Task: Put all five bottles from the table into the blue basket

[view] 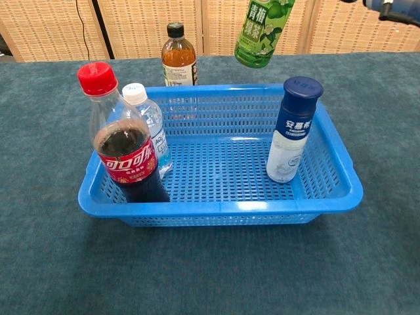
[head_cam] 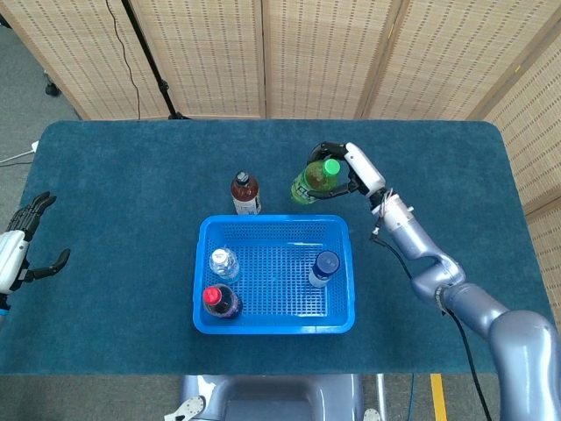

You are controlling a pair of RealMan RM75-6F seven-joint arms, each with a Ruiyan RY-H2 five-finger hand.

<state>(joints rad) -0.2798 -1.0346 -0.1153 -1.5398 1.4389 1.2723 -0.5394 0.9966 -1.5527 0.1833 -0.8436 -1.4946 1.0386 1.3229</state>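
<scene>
the right hand's fingers (head_cam: 326, 149) are wrapped round the green bottle (head_cam: 317, 178), gripping it tilted in the air above the table (head_cam: 131, 175) just behind the blue basket (head_cam: 273, 324), while the left hand (head_cam: 19, 247) hangs open-fingered at the table's left edge, holding nothing.

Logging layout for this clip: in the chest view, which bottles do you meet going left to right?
Cola bottle → water bottle → brown tea bottle → green tea bottle, lifted off the table → white bottle with blue cap.
</scene>
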